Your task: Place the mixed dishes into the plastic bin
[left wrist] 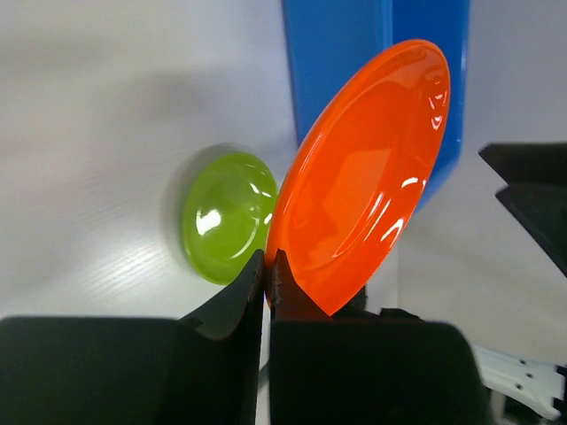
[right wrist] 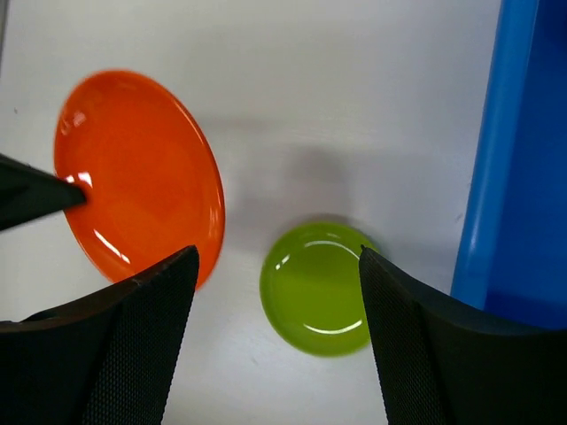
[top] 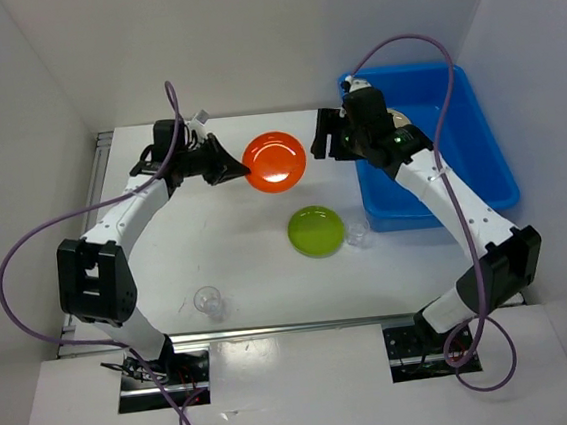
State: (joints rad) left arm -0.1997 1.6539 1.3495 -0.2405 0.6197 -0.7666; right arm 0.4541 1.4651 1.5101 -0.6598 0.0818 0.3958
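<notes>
My left claw pinches the tilted orange plate by its left rim, over the far surface. My right claw hangs spread between plate and blue bin.

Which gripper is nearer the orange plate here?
Left. The left gripper is shut on the rim of the orange plate; the right gripper hangs open beside it, on the bin side, not touching.
</notes>
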